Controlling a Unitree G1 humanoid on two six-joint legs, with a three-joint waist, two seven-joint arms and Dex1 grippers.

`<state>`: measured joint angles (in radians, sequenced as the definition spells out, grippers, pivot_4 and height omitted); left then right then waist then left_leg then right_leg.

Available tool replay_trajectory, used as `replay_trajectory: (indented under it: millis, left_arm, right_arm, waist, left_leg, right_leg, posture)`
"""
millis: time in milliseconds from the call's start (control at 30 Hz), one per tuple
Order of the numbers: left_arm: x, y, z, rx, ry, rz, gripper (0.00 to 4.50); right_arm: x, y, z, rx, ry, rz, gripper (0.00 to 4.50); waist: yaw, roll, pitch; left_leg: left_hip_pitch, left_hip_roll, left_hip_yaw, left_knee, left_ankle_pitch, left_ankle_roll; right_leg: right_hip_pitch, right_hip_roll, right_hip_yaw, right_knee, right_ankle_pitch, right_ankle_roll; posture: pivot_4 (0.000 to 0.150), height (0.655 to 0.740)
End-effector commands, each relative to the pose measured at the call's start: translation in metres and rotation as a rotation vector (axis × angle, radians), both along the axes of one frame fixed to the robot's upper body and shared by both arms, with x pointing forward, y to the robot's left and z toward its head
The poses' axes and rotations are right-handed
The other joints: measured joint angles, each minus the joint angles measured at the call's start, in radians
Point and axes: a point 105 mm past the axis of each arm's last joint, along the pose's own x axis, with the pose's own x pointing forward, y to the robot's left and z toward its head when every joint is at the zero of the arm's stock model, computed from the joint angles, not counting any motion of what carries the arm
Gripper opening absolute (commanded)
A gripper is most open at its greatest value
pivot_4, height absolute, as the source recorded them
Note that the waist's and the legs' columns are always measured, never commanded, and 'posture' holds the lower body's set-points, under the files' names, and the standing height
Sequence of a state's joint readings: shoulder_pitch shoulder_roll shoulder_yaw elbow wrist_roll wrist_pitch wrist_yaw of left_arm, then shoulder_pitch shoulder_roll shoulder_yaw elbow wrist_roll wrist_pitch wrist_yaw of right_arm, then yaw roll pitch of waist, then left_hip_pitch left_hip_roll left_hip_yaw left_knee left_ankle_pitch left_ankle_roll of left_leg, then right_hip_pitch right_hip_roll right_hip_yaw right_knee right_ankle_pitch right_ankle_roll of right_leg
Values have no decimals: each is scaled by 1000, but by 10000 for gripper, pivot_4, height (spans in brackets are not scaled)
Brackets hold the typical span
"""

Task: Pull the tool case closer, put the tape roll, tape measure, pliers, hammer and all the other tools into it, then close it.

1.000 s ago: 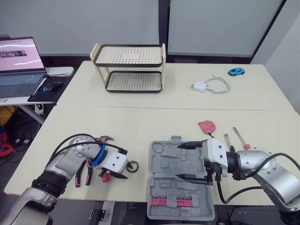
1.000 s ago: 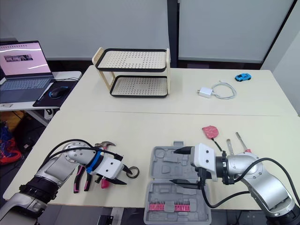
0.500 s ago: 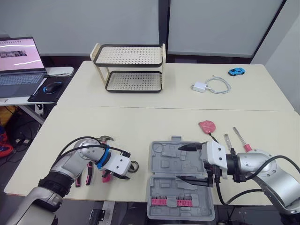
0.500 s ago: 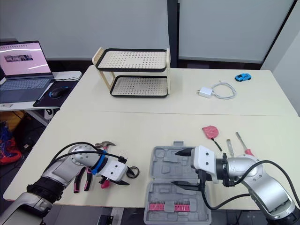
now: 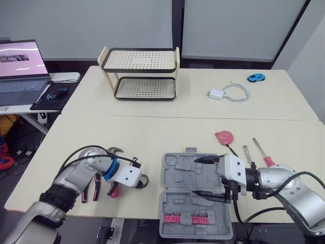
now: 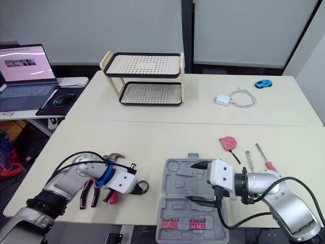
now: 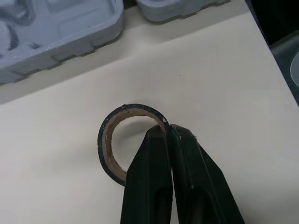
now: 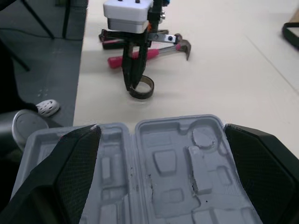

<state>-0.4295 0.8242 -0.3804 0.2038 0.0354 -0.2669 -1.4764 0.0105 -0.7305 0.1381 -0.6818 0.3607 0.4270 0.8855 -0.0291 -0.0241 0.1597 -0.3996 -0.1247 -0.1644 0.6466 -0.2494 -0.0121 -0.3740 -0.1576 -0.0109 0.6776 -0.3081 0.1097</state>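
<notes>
I count one tool case (image 5: 189, 175), one tape roll (image 7: 111, 140), one pair of pliers (image 5: 96, 189), one hammer (image 5: 112, 191), one red tape measure (image 5: 224, 136), one red-handled screwdriver (image 5: 264, 157) and one slim metal tool (image 5: 246, 152). Also I see one two-tier rack (image 5: 140, 71), one charger with cable (image 5: 216, 94), one blue toy car (image 5: 256, 77), one laptop (image 5: 20, 66), one mouse (image 5: 57, 94).

The moulded plastic tool case (image 5: 190, 175) is plain pale grey, with a strip of pink bits (image 5: 185, 219) in the half at the worktop's front edge. The tape roll (image 7: 106, 149) is black outside and cardboard brown inside. The pliers (image 5: 90, 188) have pink-and-black grips, and the hammer (image 5: 112, 191) has a pink handle. The tape measure (image 5: 224, 136) is pinkish red, and the screwdriver (image 5: 264, 156) is red-handled. The worktop (image 5: 152, 137) is cream. Towards its far edge stand a cream two-tier rack (image 5: 139, 50) with black rims and dotted shelves, a white charger (image 5: 215, 94) and a blue toy car (image 5: 256, 77).
</notes>
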Motion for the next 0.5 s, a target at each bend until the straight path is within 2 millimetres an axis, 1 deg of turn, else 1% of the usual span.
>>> replay_trajectory:
  millis: [33, 100, 200, 233, 333, 433, 500]
  left_arm:
    - [12, -18, 42, -98, -24, 31, 57]
    - [17, -29, 50, -117, -21, 40, 57]
    - [24, -50, 58, -135, -20, 31, 57]
    - [27, -60, 57, -141, -30, 29, 57]
    - [35, -77, 52, -139, -50, 39, 57]
    - [45, -91, 43, -127, -67, 78, 57]
    - [49, -95, 41, -128, -80, 93, 57]
  right_arm:
    - [-8, 1, 16, 51, -44, -36, 45000]
    - [-10, 0, 14, 49, -45, -69, 45000]
    - [-12, 1, 9, 37, -42, -108, 45000]
    - [-12, 0, 8, 38, -41, -131, 45000]
    - [-10, -1, 6, 43, -46, -178, 45000]
    - [-11, -1, 6, 40, -48, -197, 45000]
    - [-12, 0, 6, 40, -48, -200, 45000]
  waist:
    - [3, 0, 0]
    - [3, -1, 0]
    - [2, -1, 0]
    - [2, -1, 0]
    - [-2, -1, 0]
    - [-3, -1, 0]
    - [-3, -1, 0]
  left_leg:
    - [0, 0, 0, 0, 0, 0]
    - [0, -1, 0, 0, 0, 0]
    - [0, 0, 0, 0, 0, 0]
    - [0, 0, 0, 0, 0, 0]
    - [0, 0, 1, 1, 0, 0]
    - [0, 0, 2, 0, 0, -1]
    - [0, 0, 1, 0, 0, 0]
  right_leg:
    - [1, 0, 0, 0, 0, 0]
    - [1, 0, 0, 0, 0, 0]
    - [1, 0, 0, 0, 0, 0]
    - [1, 0, 0, 0, 0, 0]
    - [1, 0, 0, 0, 0, 0]
    - [1, 0, 0, 0, 0, 0]
    - [1, 0, 0, 0, 0, 0]
  posture:
    - [1500, 7400]
    - [1500, 7400]
    - [1500, 7400]
    - [1500, 7400]
    - [1500, 7400]
    - [1500, 7400]
    - [1500, 7400]
